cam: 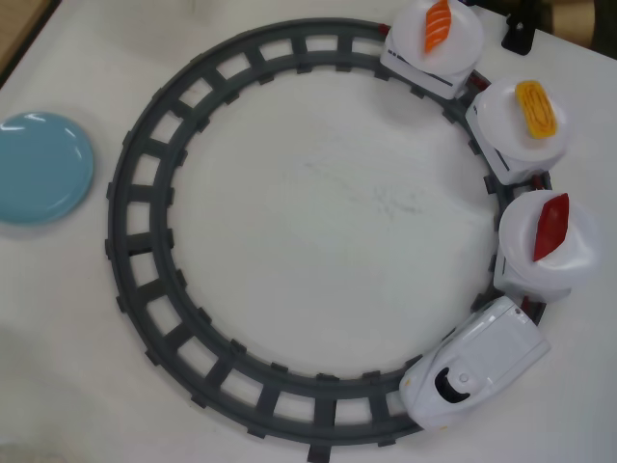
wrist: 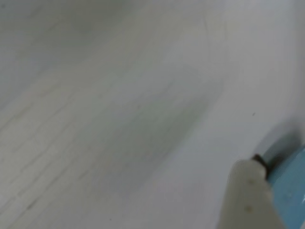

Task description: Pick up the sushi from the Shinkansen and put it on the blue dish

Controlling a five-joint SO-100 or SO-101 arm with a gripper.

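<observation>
Only the wrist view shows a gripper (wrist: pixel 252 191) finger beside the blue dish (wrist: pixel 293 191); whether it is spread I cannot tell. Overhead, the blue dish (cam: pixel 40 167) sits empty at nine o'clock on the desk (cam: pixel 318 203), while the sushi (cam: pixel 550 227) lies on the Shinkansen's (cam: pixel 474 362) three white plates from one to three o'clock.

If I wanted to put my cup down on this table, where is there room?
The biggest bare patch is the white tabletop inside the grey track ring. There is also room along the lower left, below the blue dish. The right side is crowded: the toy train and its three plate cars carrying sushi pieces, including the red piece.
</observation>
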